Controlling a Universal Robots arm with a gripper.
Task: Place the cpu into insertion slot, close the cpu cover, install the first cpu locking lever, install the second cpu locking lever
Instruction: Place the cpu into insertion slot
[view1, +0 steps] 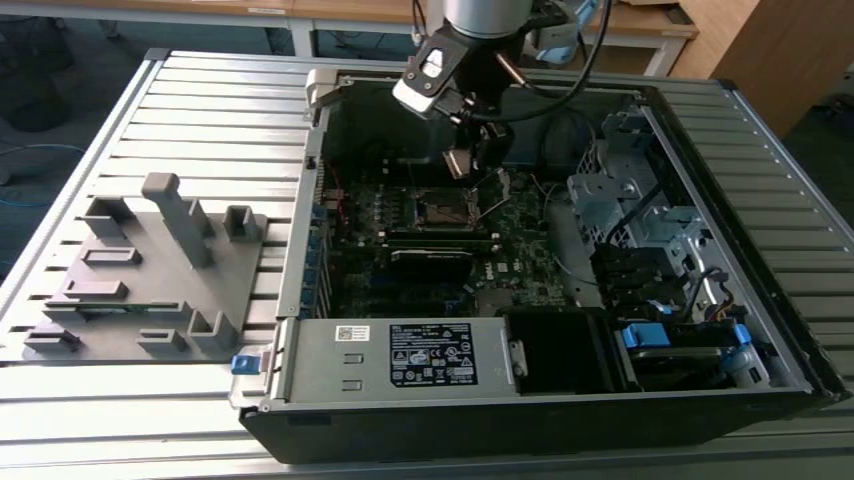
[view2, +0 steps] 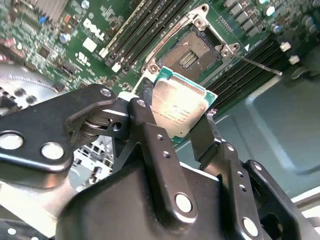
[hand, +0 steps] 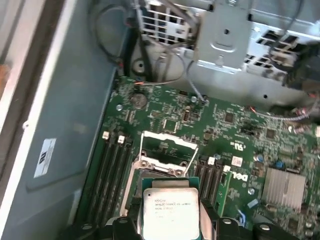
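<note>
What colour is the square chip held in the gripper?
The cpu has a dull silver-grey face with a green edge, clearest in the second wrist view.

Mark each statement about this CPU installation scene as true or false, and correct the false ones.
1. The gripper has its fingers shut on the cpu. True.
2. The cpu sits in the insertion slot. False: the slot is empty, and the cpu is held above the motherboard.
3. The cpu cover is closed over the slot. False: it is swung open, leaving the slot uncovered.
4. A grey fixture plate lies outside the computer case, on the exterior view's left. True.
</note>
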